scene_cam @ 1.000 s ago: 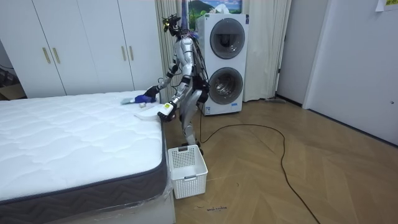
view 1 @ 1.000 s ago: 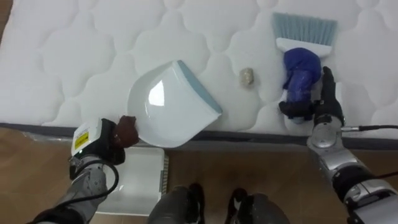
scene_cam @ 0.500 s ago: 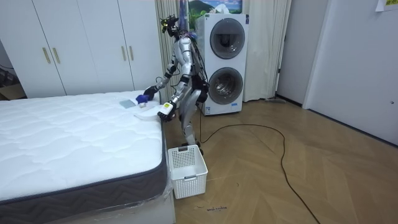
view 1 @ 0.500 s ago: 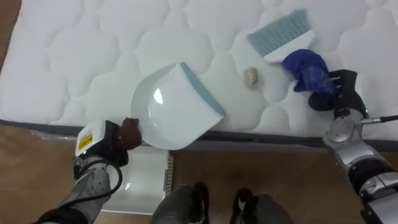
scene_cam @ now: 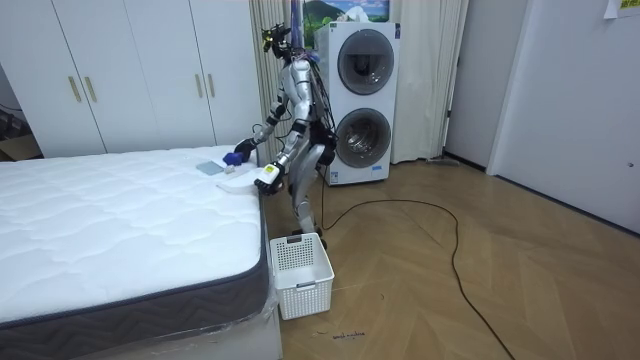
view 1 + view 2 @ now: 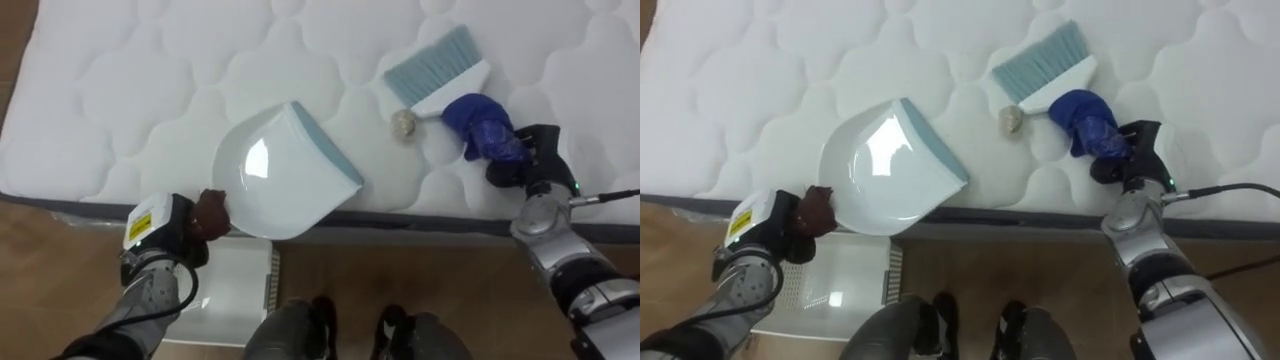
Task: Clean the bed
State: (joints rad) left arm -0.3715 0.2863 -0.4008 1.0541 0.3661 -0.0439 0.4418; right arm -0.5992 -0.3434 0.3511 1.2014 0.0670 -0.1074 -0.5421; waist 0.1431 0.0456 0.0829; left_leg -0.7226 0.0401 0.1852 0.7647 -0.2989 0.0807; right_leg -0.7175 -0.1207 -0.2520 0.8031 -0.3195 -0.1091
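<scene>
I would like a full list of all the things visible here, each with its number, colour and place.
mattress: one, white, quilted, before the robot.
dustpan: one, white with a blue-grey lip, on the mattress near its edge.
brush: one, pale blue bristles, white head, blue handle, on the mattress right of the dustpan.
lump: one, beige, small, on the mattress beside the bristles.
basket: one, white, on the floor at the bed's corner.
floor: brown wood.
wardrobe: one, white, behind the bed.
washing machines: two, white, stacked, behind the robot.
left robot hand: dark, holding the dustpan's brown handle.
right robot hand: black, holding the brush's handle.
</scene>
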